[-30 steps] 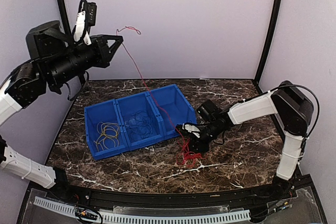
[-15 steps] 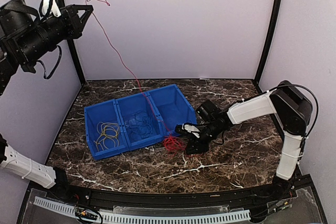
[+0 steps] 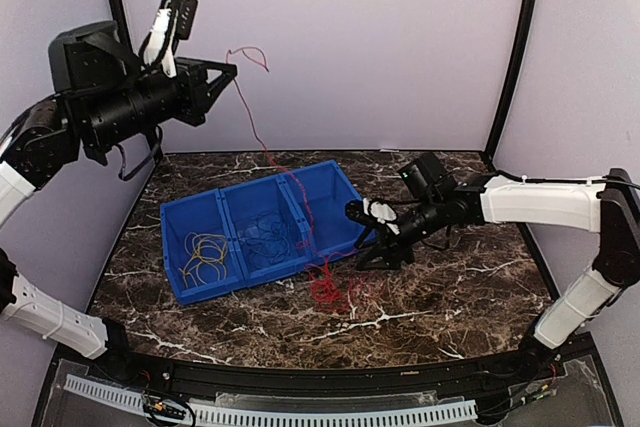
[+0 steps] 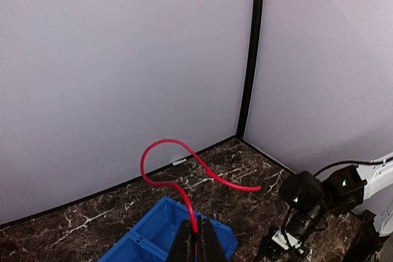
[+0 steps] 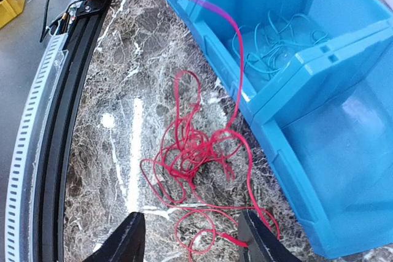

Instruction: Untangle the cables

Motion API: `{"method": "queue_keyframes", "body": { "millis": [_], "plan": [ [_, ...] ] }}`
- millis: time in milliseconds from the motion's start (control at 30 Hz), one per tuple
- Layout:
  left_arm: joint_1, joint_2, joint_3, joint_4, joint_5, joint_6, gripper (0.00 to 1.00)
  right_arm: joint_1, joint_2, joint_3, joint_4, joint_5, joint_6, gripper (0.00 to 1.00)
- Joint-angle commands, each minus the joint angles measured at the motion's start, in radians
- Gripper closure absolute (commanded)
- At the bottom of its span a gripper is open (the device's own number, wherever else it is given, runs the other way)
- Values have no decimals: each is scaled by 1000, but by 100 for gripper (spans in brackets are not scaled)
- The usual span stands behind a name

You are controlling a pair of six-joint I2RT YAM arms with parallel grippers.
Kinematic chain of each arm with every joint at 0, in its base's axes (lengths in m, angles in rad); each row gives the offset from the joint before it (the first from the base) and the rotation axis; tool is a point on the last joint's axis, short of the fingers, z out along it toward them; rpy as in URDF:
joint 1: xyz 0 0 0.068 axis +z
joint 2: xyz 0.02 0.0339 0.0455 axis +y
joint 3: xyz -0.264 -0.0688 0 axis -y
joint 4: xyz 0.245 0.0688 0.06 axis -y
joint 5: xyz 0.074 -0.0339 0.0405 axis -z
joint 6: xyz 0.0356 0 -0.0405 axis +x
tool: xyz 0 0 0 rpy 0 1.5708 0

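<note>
**A:** State of the left fingers (image 4: 184, 245)?

**B:** Clenched on the red cable (image 4: 164, 151), close to one end. The arm is raised high at the left. A short free tip is seen curling beyond the grip.

**A:** The rest of that cable?

**B:** A single strand is drawn down from the grip. It crosses the blue bin (image 3: 200, 209) about where the middle and right compartments meet. The remainder is heaped in a loose tangle on the bench (image 3: 450, 287), just in front of the bin.

**A:** Right fingers (image 5: 129, 240)?

**B:** Released and spread wide, with nothing gripped. They are held low just beside the tangle, on its right. Contact with the loops cannot be told.

**A:** Other cables?

**B:** The yellow-tan cable (image 3: 205, 255) is coiled in the left compartment. The blue cable (image 3: 265, 232) is coiled in the middle one.
</note>
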Motion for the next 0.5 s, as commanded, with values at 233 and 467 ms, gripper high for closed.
{"method": "queue_keyframes", "body": {
  "millis": [233,467],
  "plan": [
    [-1,-124,-332,125,94,-186,100,144,108,60,87,137,-68,36],
    [-1,-152,-362,92,75,-206,100,219,278,107,135,248,-12,31]
  ]
}}
